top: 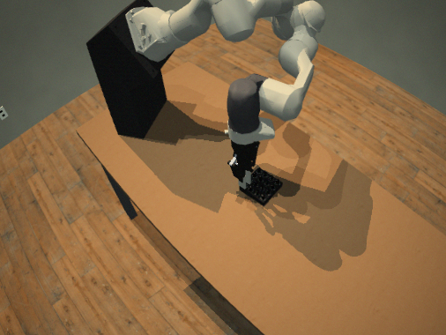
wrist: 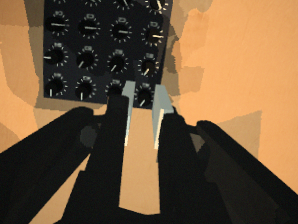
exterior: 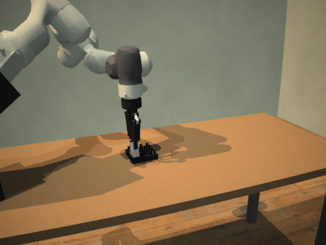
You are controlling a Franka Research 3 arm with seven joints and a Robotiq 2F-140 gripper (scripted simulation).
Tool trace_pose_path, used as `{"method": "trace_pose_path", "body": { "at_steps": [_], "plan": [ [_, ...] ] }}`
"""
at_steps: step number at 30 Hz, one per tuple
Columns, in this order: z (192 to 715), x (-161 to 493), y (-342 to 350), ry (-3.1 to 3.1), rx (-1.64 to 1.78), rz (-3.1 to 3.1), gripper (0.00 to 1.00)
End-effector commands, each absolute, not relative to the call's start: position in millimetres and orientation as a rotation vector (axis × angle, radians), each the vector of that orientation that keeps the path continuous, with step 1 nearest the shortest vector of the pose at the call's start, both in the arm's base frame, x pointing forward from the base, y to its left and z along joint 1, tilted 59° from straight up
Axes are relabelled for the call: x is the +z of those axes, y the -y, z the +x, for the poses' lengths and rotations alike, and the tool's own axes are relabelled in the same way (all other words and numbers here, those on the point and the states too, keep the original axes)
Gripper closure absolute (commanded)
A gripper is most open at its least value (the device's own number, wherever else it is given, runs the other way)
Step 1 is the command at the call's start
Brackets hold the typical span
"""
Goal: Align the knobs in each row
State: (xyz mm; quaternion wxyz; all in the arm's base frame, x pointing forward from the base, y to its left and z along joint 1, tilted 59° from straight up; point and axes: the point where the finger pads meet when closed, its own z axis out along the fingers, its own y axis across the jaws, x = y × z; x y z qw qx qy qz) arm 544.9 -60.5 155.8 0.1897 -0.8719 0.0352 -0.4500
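The black knob box stands on the table, with four rows of four white-lined knobs showing in the wrist view. My gripper points straight down at the box edge nearest the wrist camera. Its two fingertips stand narrowly apart on either side of the corner knob, the rightmost one of the nearest row in the wrist view. A small gap shows on each side of that knob. The printed names are too small to read.
The brown table carries only the box. The arm's black base block stands at the far left end. The table's front edge lies well away from the box.
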Motion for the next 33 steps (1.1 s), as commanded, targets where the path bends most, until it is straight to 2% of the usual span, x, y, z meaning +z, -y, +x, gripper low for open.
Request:
{"method": "trace_pose_path", "body": {
  "at_steps": [1, 16, 33],
  "plan": [
    [540.9, 158.5, 61.3, -0.089, -1.268, -2.450, 0.88],
    [516.6, 174.5, 70.5, -0.089, -1.268, -2.450, 0.88],
    [515.9, 175.5, 72.2, -0.142, -1.253, -2.436, 0.88]
  ]
}}
